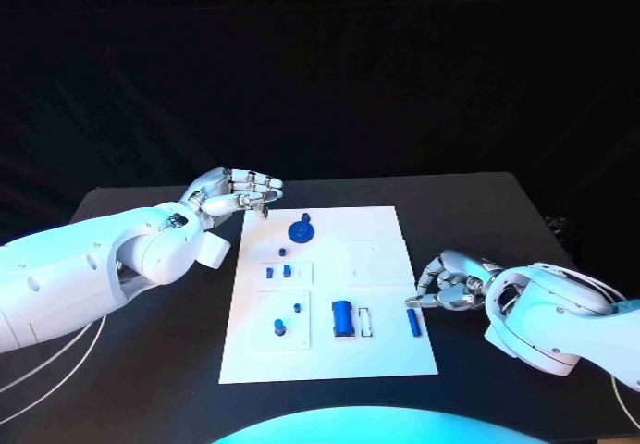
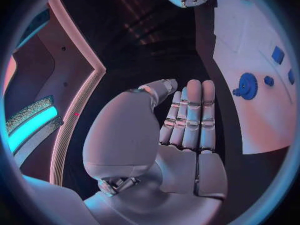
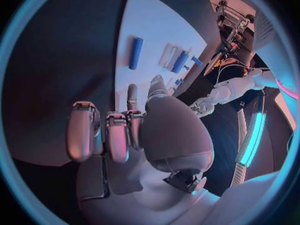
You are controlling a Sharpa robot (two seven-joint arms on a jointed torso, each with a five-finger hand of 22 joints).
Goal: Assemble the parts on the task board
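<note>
White task board (image 1: 380,231) flat on black table (image 1: 160,370), between both hands. No readable writing, brand or label anywhere on board or parts.

Left hand (image 1: 238,194) raised just past the board's far left corner, fingers held together and bent, gripping nothing; blue gear (image 1: 304,228) close beside its fingertips, small dark peg (image 1: 283,251) a little nearer the robot.

Right hand (image 1: 449,282) raised at the board's right edge, fingers curled inward, holding nothing visible; blue rod (image 1: 413,321) just beside it, blue cylinder (image 1: 343,318) further inward.

Bare tabletop open outside both long edges of the board.
</note>
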